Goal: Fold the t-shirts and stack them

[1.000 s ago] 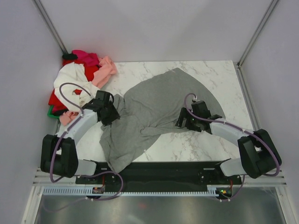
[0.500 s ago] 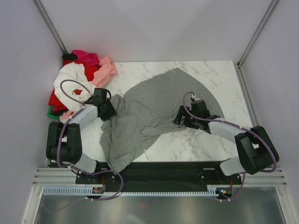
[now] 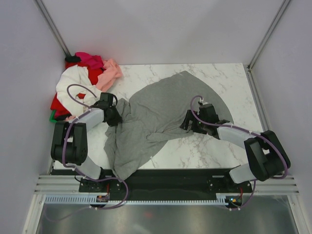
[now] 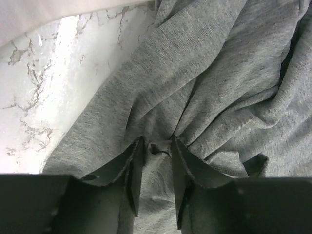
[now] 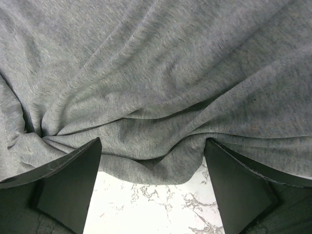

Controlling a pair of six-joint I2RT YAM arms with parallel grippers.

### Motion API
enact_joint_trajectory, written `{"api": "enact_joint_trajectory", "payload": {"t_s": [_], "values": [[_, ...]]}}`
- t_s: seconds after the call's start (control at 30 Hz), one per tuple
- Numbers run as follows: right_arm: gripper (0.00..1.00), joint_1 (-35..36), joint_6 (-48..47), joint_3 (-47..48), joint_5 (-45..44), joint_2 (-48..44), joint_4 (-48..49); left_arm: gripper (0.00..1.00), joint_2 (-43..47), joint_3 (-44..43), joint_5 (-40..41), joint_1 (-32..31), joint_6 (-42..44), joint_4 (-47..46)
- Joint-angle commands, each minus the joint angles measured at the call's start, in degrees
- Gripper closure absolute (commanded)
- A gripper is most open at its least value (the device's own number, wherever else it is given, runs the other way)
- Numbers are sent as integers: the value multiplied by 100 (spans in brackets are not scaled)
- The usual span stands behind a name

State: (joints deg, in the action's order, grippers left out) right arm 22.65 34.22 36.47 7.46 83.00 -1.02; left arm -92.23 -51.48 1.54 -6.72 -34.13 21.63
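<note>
The left gripper [image 4: 155,146] has its two fingers [image 4: 135,175] squeezed almost together on a small fold of the grey shirt [image 4: 214,73]. The cloth bunches into wrinkles there, beside a bare bit of the table [image 4: 44,87]. The right gripper [image 5: 152,148] has its fingers [image 5: 73,180] wide apart and holds nothing. The shirt's edge lies between them, and the tips may touch the cloth, but that is hard to see. From above, the left wrist hides its fingers, but the right gripper's fingers show. The grey shirt lies crumpled across the middle of the table, reaching the near edge on the left. A pile of shirts [image 3: 73,83], white, red and pink, sits at the far left corner. Only a sliver of green shows.
</note>
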Motion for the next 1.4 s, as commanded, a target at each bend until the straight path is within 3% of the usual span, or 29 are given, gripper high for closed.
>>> {"api": "enact_joint_trajectory", "payload": {"t_s": [0.0, 0.2, 0.23, 0.47, 0.87, 1.37], "values": [[5, 20, -82, -87, 53, 234, -320, 65, 38, -55, -92, 22, 170, -255], [5, 20, -82, -78, 53, 234, -311, 97, 169, -63, -128, 22, 170, -221], [5, 28, -82, -87, 62, 234, -311, 98, 213, -81, -128, 22, 161, -168], [5, 28, -82, -87, 62, 234, -311, 98, 582, -239, -14, 22, 222, 157], [6, 28, -91, -78, 71, 252, -311, 76, 820, -178, -128, 22, 302, 333], [6, 28, -91, -78, 80, 252, -303, 81, 469, -178, -189, 13, 337, 333]]}}
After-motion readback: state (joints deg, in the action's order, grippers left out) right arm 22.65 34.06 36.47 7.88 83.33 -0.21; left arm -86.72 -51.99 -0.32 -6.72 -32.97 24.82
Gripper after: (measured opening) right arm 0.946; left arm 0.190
